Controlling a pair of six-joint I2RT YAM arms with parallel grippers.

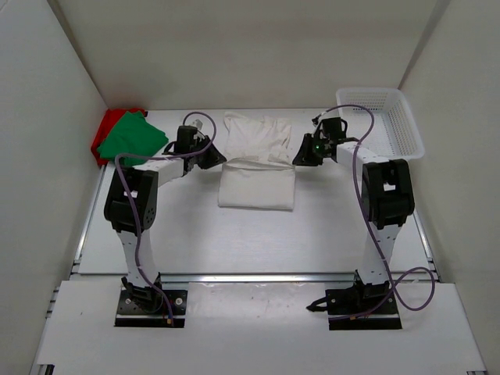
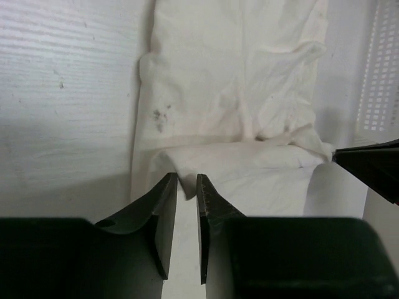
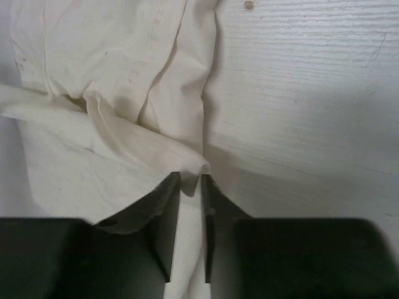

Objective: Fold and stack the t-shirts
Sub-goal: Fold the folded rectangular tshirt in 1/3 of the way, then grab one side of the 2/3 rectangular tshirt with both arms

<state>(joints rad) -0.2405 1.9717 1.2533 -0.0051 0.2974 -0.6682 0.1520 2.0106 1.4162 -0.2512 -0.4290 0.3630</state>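
Observation:
The white t-shirt (image 1: 256, 168) lies in the middle of the table, its near part folded into a flat rectangle and its far part spread and wrinkled. My left gripper (image 1: 213, 156) is at the fold's left corner, its jaws slightly open (image 2: 187, 180) with a loose cloth corner between the tips. My right gripper (image 1: 301, 152) is at the fold's right corner, also slightly open (image 3: 190, 180), with a cloth corner (image 3: 196, 165) drooping between its tips. The green t-shirt (image 1: 134, 137) lies on the red t-shirt (image 1: 102, 139) in the back left corner.
A white mesh basket (image 1: 391, 117) stands at the back right, and its wall (image 2: 381, 75) shows in the left wrist view. White walls close in the table on the left, back and right.

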